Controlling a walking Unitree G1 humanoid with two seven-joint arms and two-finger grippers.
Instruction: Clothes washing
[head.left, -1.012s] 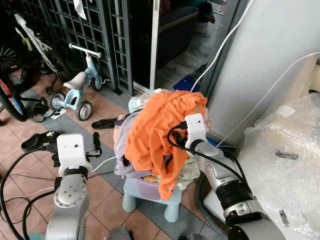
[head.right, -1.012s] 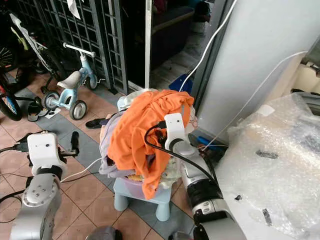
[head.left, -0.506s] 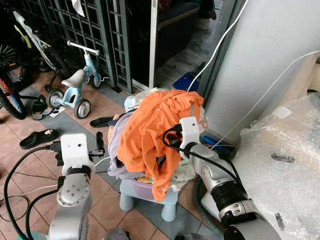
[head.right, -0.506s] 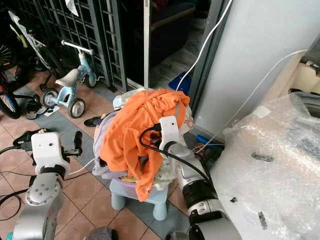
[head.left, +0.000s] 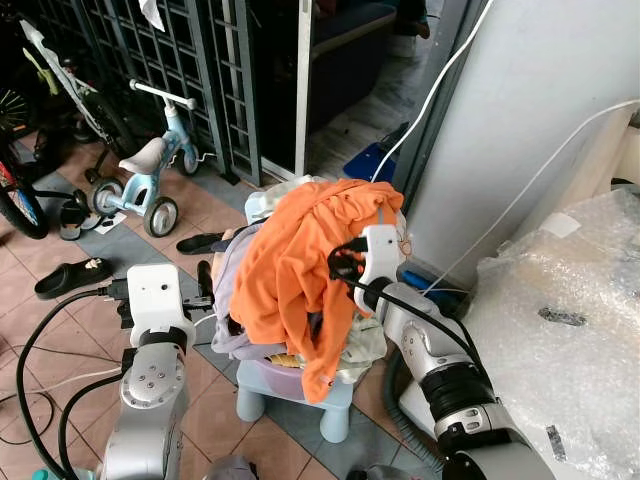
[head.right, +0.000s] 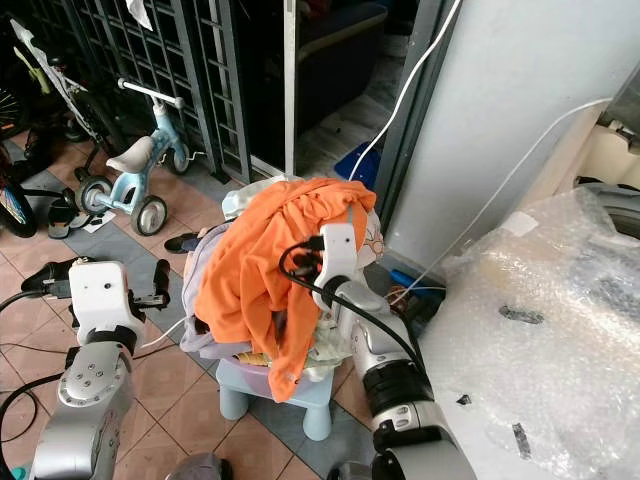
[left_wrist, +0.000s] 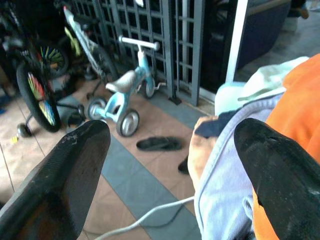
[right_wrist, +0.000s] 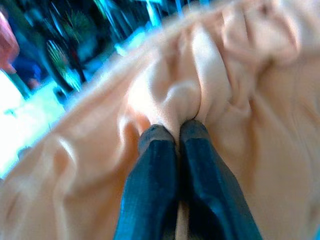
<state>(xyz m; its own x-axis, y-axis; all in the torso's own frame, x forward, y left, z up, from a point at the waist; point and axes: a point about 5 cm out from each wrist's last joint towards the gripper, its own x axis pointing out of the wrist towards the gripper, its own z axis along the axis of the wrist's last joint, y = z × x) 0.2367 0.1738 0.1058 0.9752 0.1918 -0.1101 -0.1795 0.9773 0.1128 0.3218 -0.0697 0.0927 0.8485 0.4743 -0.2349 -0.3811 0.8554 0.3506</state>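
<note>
Right gripper is pinching one orange garment between its two fingers. Left gripper is hanging wide apart, beside one clothes pile.

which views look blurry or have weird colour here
Right wrist view: soft and washed out, the orange garment rendered pale peach, background smeared blue, as the right tool pinches a fold. Left wrist view: left tool's fingers close and out of focus, tricycle sharper. Eye views: fairly sharp, evenly lit.
</note>
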